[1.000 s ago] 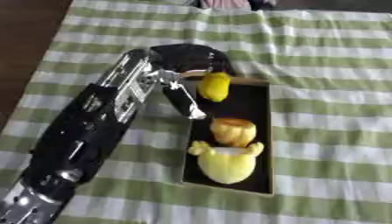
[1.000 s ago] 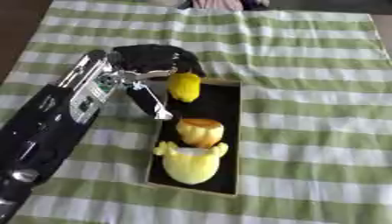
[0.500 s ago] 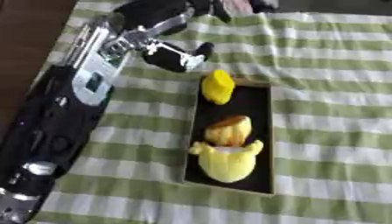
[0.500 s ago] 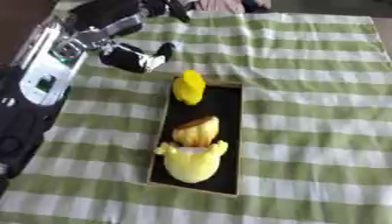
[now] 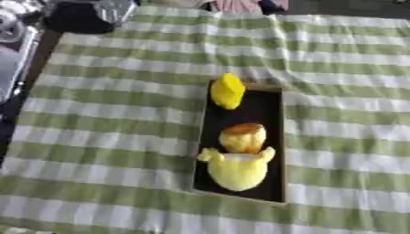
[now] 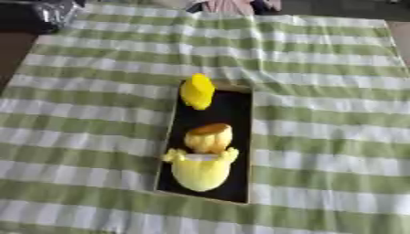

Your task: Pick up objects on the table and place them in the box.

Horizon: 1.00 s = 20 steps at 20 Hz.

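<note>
Your left hand (image 5: 88, 11) sits blurred at the far-left corner, fingers unreadable, while the shallow black rectangular box (image 5: 268, 107) on the green-striped worktop (image 5: 104, 137) holds three yellow items.

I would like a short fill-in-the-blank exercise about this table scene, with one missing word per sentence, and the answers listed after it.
1. The shallow black rectangular box lies on a cloth with white and ____ stripes.
2. The small yellow oval object rests at the box's ____ end, overlapping its rim.
3. The large yellow rounded toy lies at the ____ end of the box.
4. The round yellow object with a brown top lies ____ the other two.

Answers: green; far; near; between
</note>
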Each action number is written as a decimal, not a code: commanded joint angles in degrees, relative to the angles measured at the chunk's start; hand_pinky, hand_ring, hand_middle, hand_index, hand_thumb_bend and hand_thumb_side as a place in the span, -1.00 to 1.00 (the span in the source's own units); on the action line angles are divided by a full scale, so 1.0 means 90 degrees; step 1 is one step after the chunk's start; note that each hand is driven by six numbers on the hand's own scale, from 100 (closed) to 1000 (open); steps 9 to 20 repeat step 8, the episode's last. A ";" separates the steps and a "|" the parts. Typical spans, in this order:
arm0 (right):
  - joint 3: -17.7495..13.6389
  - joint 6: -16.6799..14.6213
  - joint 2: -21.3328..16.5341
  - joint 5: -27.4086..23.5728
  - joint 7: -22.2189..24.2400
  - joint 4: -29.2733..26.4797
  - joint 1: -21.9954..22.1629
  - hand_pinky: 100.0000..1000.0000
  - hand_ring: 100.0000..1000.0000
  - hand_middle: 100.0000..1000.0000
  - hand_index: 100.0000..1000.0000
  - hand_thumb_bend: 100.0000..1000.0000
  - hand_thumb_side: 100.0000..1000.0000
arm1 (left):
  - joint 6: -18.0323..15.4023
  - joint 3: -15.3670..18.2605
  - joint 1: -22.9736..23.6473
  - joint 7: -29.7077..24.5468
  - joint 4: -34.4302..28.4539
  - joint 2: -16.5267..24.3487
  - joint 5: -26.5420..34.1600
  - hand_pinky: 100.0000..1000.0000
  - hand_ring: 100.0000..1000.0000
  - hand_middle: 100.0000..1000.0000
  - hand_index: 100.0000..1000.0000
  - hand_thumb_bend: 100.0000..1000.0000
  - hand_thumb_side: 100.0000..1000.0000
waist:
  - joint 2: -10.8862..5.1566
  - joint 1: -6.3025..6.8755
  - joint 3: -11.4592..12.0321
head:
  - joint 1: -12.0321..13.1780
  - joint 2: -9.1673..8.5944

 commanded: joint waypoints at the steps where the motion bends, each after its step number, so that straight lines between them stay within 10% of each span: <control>1: -0.0115 -0.0014 -0.0152 -0.0010 -0.0041 -0.0092 -0.0019 0.76 0.45 0.36 0.57 -1.00 -0.92 | 0.0081 0.0140 -0.0056 0.0039 -0.0225 0.0245 0.0207 0.44 0.46 0.28 0.54 -1.00 -0.57 | -0.0138 -0.0004 0.0008 | -0.0052 -0.0030; 8: -0.0362 -0.0537 0.0352 0.0425 -0.0375 -0.0092 0.0413 0.76 0.46 0.36 0.58 -1.00 -1.00 | 0.0136 0.0995 0.0797 0.0558 -0.1076 0.0864 0.0747 0.44 0.50 0.34 0.58 -1.00 -0.56 | -0.0003 -0.0097 0.0295 | -0.0413 -0.0150; 20: -0.0362 -0.0537 0.0352 0.0425 -0.0375 -0.0092 0.0413 0.76 0.46 0.36 0.58 -1.00 -1.00 | 0.0136 0.0995 0.0797 0.0558 -0.1076 0.0864 0.0747 0.44 0.50 0.34 0.58 -1.00 -0.56 | -0.0003 -0.0097 0.0295 | -0.0413 -0.0150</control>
